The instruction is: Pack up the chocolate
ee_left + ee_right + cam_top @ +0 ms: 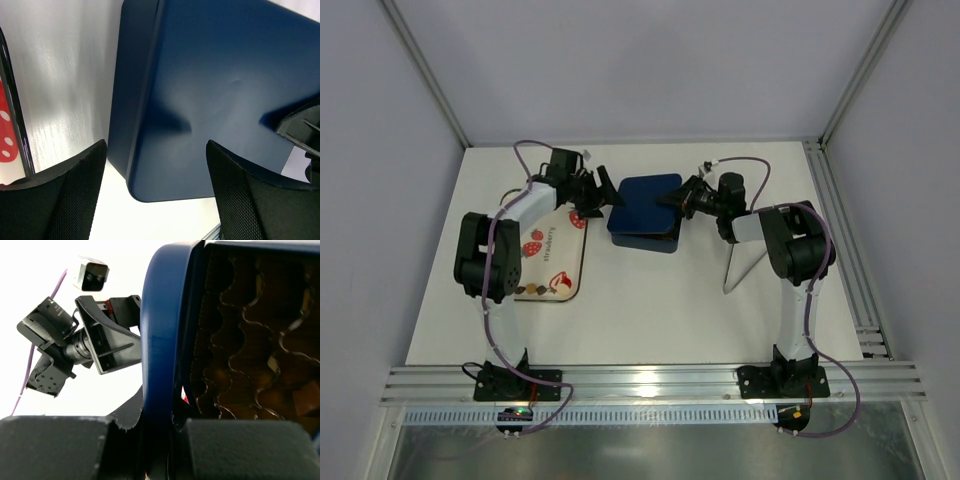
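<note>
The dark-blue box (646, 240) stands mid-table, its lid (642, 200) raised a little over it. My right gripper (680, 199) is shut on the lid's right edge (162, 360); the brown grid insert (240, 340) shows under the lid. My left gripper (607, 196) is open at the lid's left edge; its fingers (65, 200) straddle the lid's corner (200, 100) without touching it. A few tiny brown chocolate pieces (531, 291) lie at the near edge of the strawberry board (565, 262). I cannot tell whether any chocolate lies in the insert.
The board with red strawberry pictures (533, 243) lies left of the box, under the left arm. A thin grey wire frame (740, 266) leans by the right arm. Metal rails (850, 250) run along the table's right and near edges.
</note>
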`<state>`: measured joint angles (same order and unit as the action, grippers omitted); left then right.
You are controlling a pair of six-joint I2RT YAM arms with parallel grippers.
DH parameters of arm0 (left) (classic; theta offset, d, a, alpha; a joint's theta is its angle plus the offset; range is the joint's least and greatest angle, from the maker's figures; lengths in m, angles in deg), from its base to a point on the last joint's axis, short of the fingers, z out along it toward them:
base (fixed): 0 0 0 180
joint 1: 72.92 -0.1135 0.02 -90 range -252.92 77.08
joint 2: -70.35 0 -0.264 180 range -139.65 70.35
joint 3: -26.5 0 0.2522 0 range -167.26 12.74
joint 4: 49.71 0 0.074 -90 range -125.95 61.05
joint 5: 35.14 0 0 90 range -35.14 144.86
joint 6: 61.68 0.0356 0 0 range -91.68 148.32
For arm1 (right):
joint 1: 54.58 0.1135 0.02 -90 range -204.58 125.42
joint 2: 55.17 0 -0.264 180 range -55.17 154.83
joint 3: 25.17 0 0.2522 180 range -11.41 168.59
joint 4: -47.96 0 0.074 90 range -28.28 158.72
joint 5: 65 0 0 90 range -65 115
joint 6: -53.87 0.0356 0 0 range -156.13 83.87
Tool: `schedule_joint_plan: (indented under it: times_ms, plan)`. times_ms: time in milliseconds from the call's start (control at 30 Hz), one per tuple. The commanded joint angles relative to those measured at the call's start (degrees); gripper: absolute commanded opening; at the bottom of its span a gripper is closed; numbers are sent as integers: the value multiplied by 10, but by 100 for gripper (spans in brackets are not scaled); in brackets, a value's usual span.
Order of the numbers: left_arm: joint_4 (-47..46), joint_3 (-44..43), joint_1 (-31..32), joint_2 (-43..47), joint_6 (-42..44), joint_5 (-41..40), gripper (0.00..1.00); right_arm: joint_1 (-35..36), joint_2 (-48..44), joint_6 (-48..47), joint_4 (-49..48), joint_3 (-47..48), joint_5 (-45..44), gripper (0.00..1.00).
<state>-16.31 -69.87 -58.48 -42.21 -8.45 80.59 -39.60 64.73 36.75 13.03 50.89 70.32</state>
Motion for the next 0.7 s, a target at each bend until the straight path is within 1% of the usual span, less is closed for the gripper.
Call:
schedule_joint_plan:
  times_ms: [0,300,500,600,633,667]
  plan:
    - [-23,-26,4,-1,13,7,78,-7,8,23,-73,-10,19,4]
    - [-15,-36,15,-13,13,1,77,-23,6,20,-72,-30,23,5]
    - [-3,-43,21,-23,21,-5,77,-29,6,23,-78,-38,24,12]
    - [3,-50,25,-28,25,-7,76,-36,4,25,-86,-46,23,19]
    - [5,-55,27,-33,26,-7,76,-37,4,26,-91,-51,23,22]
    - [9,-59,29,-35,27,-7,76,-39,4,28,-93,-53,24,23]
